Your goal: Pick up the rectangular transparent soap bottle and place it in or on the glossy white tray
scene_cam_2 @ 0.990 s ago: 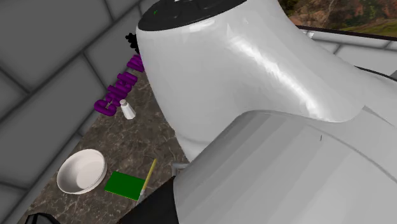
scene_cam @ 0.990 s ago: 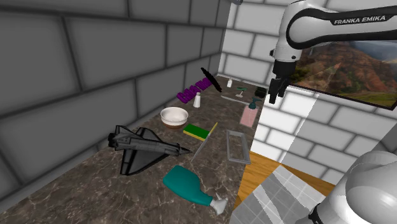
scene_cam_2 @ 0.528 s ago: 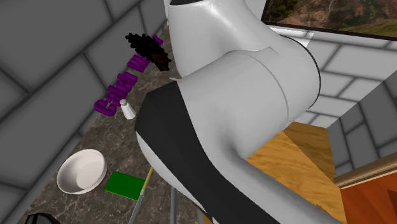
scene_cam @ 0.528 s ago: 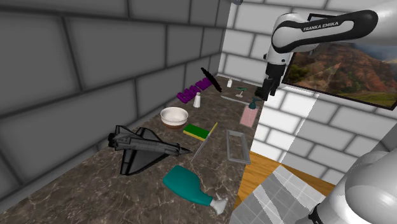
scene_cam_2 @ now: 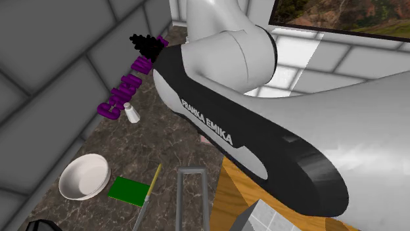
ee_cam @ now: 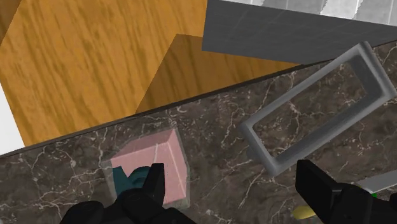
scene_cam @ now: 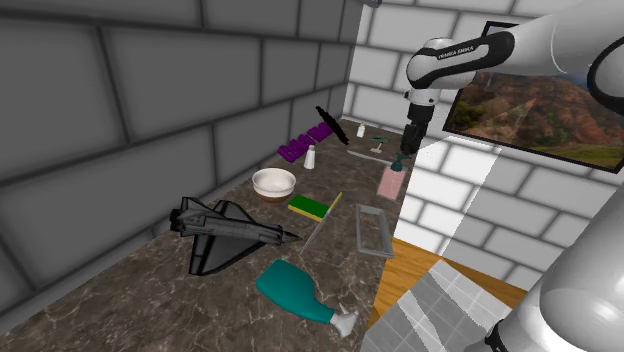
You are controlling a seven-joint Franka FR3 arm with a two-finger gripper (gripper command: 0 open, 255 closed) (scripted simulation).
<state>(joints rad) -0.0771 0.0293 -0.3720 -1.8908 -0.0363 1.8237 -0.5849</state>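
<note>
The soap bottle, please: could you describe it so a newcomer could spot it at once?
On the dark marbled counter, look just past the grey tray, toward the far end. The soap bottle stands there: a boxy pink body with a teal pump, the only pink thing around.

The shoulder view sits beside and a bit behind my stand (scene_cam: 440, 305), which shows at the lower right of its frame. It looks down along the bench (scene_cam: 140, 290) from far back. The second exterior view is very close to my arm (scene_cam_2: 223, 134), which covers the right of its frame, and it looks down on the bench too. Both share the white bowl (scene_cam: 273, 183), the green sponge (scene_cam: 306, 205) and the purple letters (scene_cam: 301, 143). The wrist view looks straight down from my end effector (ee_cam: 230, 168), close to the bench edge, with the wooden floor (ee_cam: 95, 63) beyond it. All three share the grey tray (ee_cam: 262, 149).
</note>
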